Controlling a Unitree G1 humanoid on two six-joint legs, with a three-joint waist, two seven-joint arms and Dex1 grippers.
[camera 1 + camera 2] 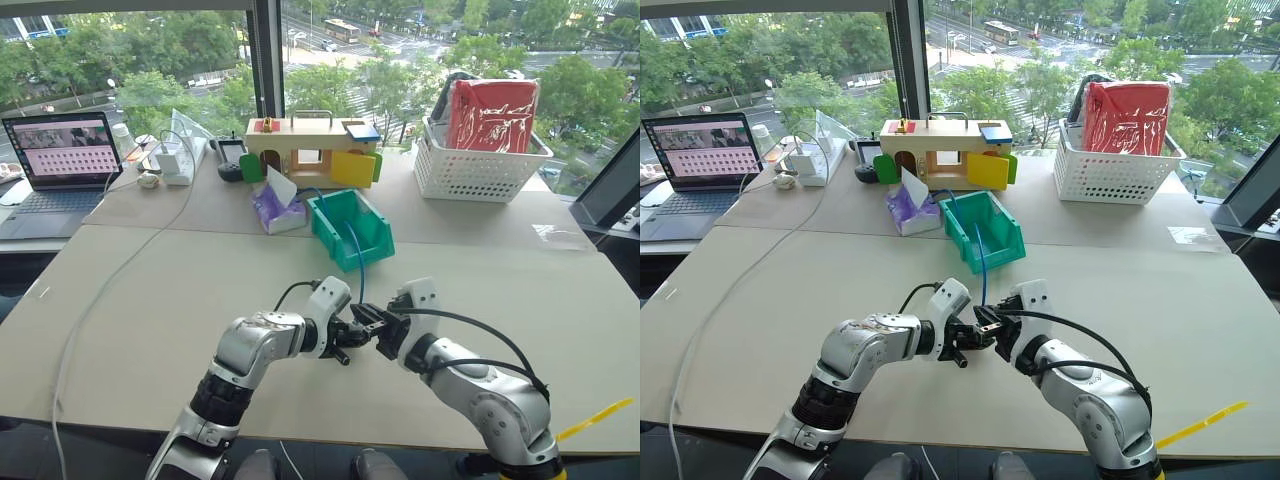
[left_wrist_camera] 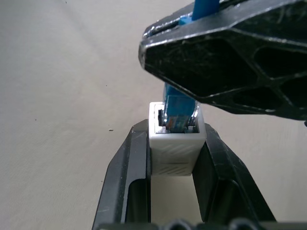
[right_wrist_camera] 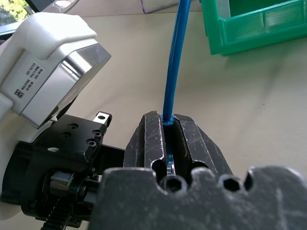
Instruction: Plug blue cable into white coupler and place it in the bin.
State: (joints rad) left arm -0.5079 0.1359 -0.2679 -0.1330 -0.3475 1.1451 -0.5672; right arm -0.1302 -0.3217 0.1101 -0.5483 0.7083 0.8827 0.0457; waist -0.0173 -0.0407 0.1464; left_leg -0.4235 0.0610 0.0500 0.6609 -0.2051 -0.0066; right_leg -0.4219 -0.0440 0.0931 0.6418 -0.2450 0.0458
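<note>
1. The blue cable is a thin light-blue cord; its plug end sits in the socket of the white coupler, above the table well back from its front edge, and the cord rises from there in an arc and runs back into the bin
2. The white coupler is a tiny boxy block, socket opening facing up toward the cable
3. The bin is teal-green plastic with a low sloped front lip; it stands mid-table, toward the far edge
</note>
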